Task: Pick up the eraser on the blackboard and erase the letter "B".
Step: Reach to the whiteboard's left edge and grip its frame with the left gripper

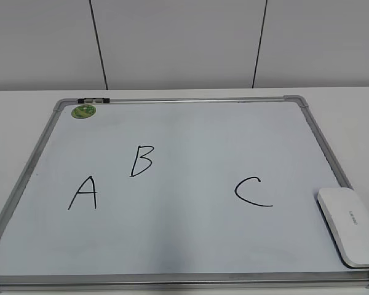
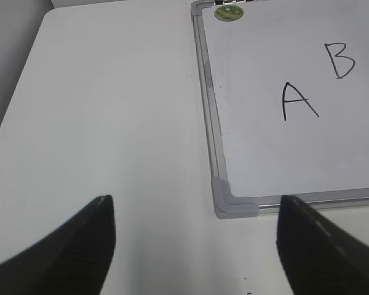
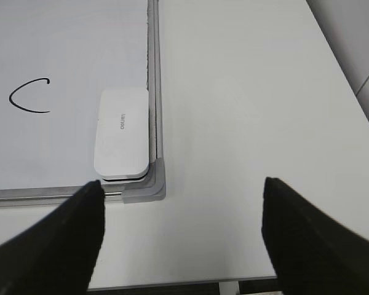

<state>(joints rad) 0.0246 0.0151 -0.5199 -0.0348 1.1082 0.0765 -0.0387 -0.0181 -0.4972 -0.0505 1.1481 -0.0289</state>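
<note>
The blackboard (image 1: 190, 135) is a white board with a grey frame, lying flat on the table. The black letter "B" (image 1: 141, 160) is left of centre; it also shows in the left wrist view (image 2: 339, 59). The white eraser (image 1: 350, 225) lies in the board's near right corner, against the frame, and shows in the right wrist view (image 3: 121, 132). My left gripper (image 2: 194, 239) is open and empty over the bare table, off the board's near left corner. My right gripper (image 3: 181, 230) is open and empty over the table, near the board's near right corner. Neither gripper shows in the exterior view.
A black "A" (image 1: 83, 192) and a black "C" (image 1: 252, 192) are on the board. A round green sticker (image 1: 83, 111) sits at its far left corner. The white table (image 3: 246, 92) extends right of the board; its near edge (image 3: 172, 286) shows below my right gripper.
</note>
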